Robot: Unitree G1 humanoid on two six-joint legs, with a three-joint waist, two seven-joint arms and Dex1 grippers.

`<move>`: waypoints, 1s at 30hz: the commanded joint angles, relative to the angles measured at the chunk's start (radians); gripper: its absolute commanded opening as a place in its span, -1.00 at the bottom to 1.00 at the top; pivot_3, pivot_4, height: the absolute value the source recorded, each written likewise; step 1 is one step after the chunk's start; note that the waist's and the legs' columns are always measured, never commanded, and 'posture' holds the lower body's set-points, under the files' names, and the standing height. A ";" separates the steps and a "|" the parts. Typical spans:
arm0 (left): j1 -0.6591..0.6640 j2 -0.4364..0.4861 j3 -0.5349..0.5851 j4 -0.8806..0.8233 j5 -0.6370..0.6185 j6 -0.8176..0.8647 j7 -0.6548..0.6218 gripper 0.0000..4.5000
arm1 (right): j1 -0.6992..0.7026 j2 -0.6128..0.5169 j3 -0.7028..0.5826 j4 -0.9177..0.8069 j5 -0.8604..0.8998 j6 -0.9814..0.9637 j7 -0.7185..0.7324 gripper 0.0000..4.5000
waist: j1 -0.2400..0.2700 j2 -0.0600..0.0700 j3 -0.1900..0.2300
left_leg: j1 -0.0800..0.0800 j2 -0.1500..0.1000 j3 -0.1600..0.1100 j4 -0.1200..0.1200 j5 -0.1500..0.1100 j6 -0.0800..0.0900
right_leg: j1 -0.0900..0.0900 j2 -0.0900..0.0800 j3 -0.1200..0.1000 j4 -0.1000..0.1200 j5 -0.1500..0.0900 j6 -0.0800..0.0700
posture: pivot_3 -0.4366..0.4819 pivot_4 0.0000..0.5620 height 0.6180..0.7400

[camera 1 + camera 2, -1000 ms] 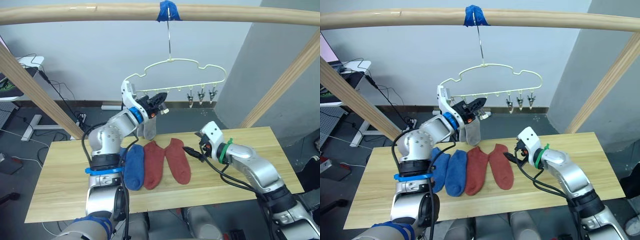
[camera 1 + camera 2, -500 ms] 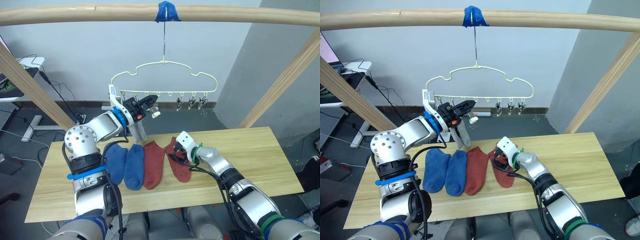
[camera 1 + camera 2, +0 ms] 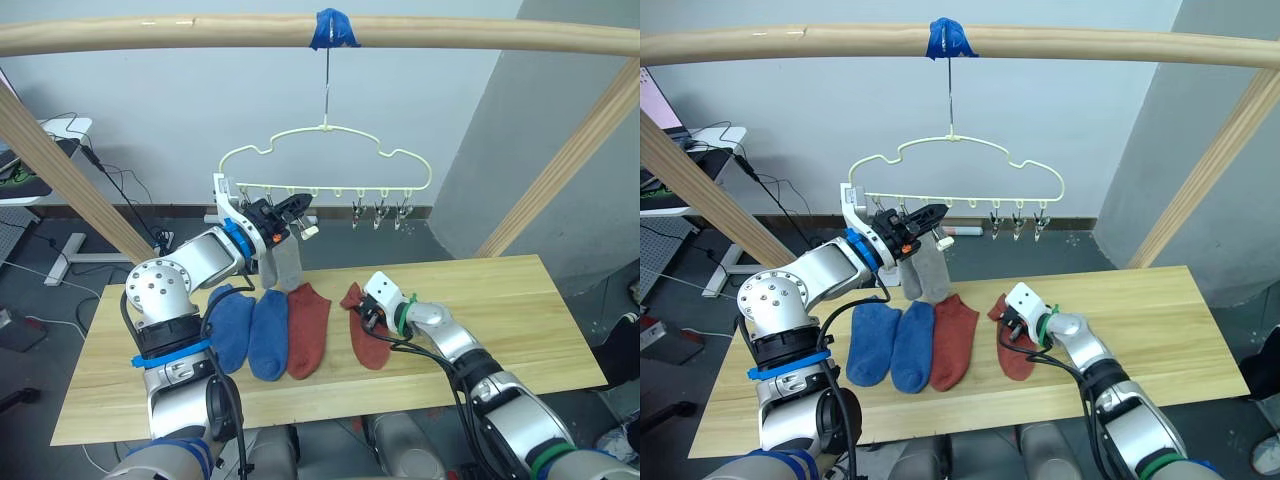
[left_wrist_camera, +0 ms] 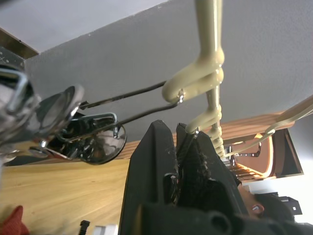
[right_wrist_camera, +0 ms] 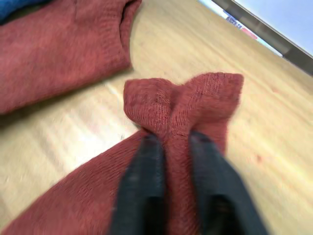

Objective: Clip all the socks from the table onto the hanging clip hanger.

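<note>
The cream clip hanger (image 3: pixel 325 150) hangs by its hook from the top pole. My left gripper (image 3: pixel 295 208) is shut on the hanger's clip row near its left end; in the left wrist view the fingers (image 4: pixel 161 161) close on a wire loop beside a metal clip (image 4: pixel 93 144). Grey socks (image 3: pixel 282 268) dangle just below it. On the table (image 3: pixel 520 310) lie two blue socks (image 3: pixel 248 328) and two rust red socks (image 3: pixel 308 328). My right gripper (image 3: pixel 372 318) is shut on the bunched cuff of the second red sock (image 5: pixel 195 98).
A wooden pole frame (image 3: pixel 200 30) spans the top, with slanted poles on both sides (image 3: pixel 570 160). Three bare clips (image 3: pixel 380 212) hang at the hanger's right end. Bare tabletop stretches right of the red socks.
My right gripper reached in to the right-hand red sock and closed on its cuff, bunching it. A second ago the left arm pulled the hanger leftward; it has barely moved since.
</note>
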 commanded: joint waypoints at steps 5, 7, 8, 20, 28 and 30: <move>0.023 -0.006 -0.022 -0.009 -0.019 -0.005 0.021 -0.97 | 0.121 -0.002 -0.114 -0.529 0.178 0.192 0.065 -0.99 | 0.003 0.001 0.001 | -0.002 0.000 0.000 -0.001 0.000 0.000 | -0.001 0.000 0.000 -0.002 0.000 0.000 | -0.23 -0.17 1.00; 0.024 -0.009 -0.027 -0.011 -0.027 -0.003 0.025 -0.97 | 0.146 0.000 -0.131 -0.718 0.254 0.296 0.078 -0.99 | 0.003 0.001 0.001 | -0.002 0.000 0.000 -0.001 0.000 0.000 | -0.001 0.000 0.000 -0.002 0.000 0.000 | -0.25 -0.17 1.00; 0.025 -0.009 -0.030 -0.012 -0.030 -0.002 0.027 -0.97 | 0.156 -0.003 -0.132 -0.782 0.276 0.341 0.080 -0.99 | 0.003 0.001 0.001 | -0.002 0.000 0.000 -0.001 0.000 0.000 | -0.001 0.000 0.000 -0.001 0.000 0.000 | -0.25 -0.18 1.00; 0.023 0.005 -0.075 0.002 -0.012 -0.029 -0.002 -0.97 | 0.114 -0.014 -0.090 -0.999 0.300 0.505 0.029 -0.99 | 0.010 0.001 0.001 | -0.002 0.000 0.001 -0.002 0.000 -0.001 | -0.004 0.000 0.001 -0.003 0.000 0.000 | -0.28 -0.19 1.00; 0.030 0.018 -0.094 0.002 -0.007 -0.046 -0.014 -0.97 | 0.089 -0.006 -0.090 -1.010 0.310 0.528 0.022 -0.99 | 0.014 0.001 0.001 | -0.004 0.000 0.001 -0.002 -0.001 -0.001 | -0.004 0.000 0.000 -0.005 -0.001 0.000 | -0.28 -0.18 1.00; 0.032 0.020 -0.096 0.002 -0.005 -0.051 -0.017 -0.97 | 0.075 0.002 -0.091 -1.011 0.315 0.541 0.017 -0.99 | 0.013 0.001 0.001 | -0.004 0.000 0.001 -0.003 -0.001 -0.001 | -0.005 0.000 0.000 -0.005 -0.001 0.000 | -0.28 -0.18 1.00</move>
